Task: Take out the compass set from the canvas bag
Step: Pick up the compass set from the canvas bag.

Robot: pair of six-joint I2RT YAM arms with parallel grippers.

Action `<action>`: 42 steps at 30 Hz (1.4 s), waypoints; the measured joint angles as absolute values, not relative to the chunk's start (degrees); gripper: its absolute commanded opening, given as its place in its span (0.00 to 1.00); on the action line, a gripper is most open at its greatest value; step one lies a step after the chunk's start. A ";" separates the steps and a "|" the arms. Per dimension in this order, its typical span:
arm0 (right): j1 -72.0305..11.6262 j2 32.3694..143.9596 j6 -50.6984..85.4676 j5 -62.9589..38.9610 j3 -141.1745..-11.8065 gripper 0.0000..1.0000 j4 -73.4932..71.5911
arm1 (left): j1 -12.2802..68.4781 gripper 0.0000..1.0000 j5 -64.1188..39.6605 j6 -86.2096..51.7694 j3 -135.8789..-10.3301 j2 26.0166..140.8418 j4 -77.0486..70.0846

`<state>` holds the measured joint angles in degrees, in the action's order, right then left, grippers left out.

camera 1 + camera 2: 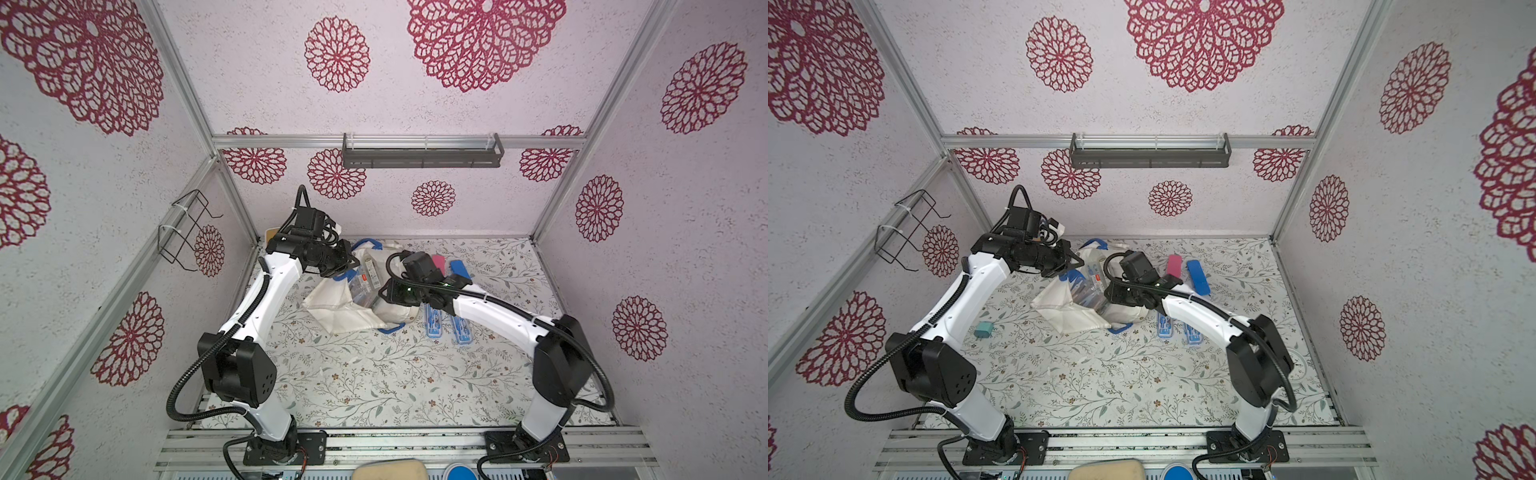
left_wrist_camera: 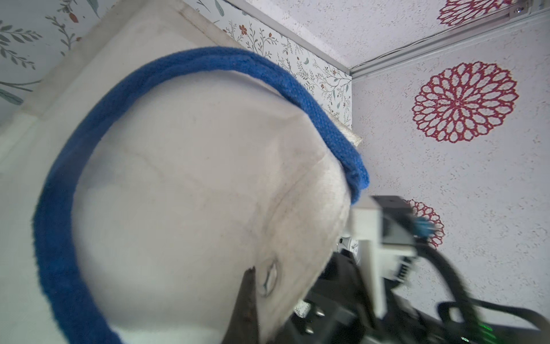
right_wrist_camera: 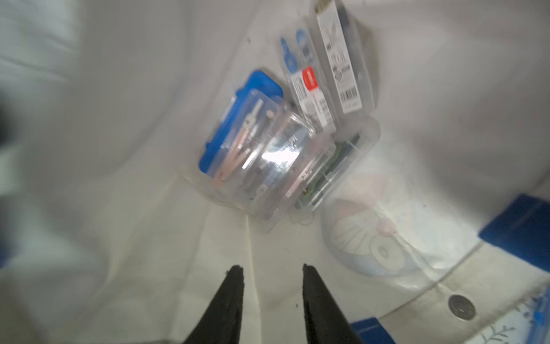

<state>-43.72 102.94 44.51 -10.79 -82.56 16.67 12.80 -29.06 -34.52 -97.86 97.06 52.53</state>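
Note:
The cream canvas bag [image 1: 340, 309] [image 1: 1065, 313] lies on the floral table with its mouth held up. My left gripper [image 1: 353, 264] [image 2: 256, 283] is shut on the bag's fabric near a blue loop handle [image 2: 59, 178]. The right gripper [image 3: 269, 269] [image 1: 380, 293] is inside the bag's mouth, open, with nothing between its fingertips. Ahead of it, deep in the bag, lie several clear compass set cases; the nearest compass set [image 3: 247, 140] has a blue base. The cases also show through the bag's mouth in a top view [image 1: 1092, 284].
Two blue compass cases [image 1: 434, 324] [image 1: 463, 330] lie on the table under the right arm. A pink strip [image 1: 1174, 266] and a blue strip [image 1: 1198, 276] lie behind it. A teal plug [image 1: 983, 330] sits by the left arm. A grey shelf [image 1: 422, 156] hangs on the back wall.

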 measured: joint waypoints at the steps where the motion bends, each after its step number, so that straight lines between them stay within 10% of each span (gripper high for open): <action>1: -44.01 105.12 46.00 -10.83 -82.72 0.45 16.80 | 12.91 0.00 -28.82 -34.59 -97.86 97.01 52.53; 10: -42.96 113.36 64.42 -11.90 -81.95 0.64 11.31 | 14.28 0.00 -27.94 -35.16 -96.38 96.01 52.51; 26: -41.39 120.01 83.31 -7.25 -83.00 0.65 5.52 | 16.88 0.00 -28.16 -35.62 -92.51 93.78 51.24; 42: -41.34 125.69 86.65 -11.53 -81.78 0.16 -16.12 | 16.73 0.00 -27.49 -35.55 -92.51 93.78 51.09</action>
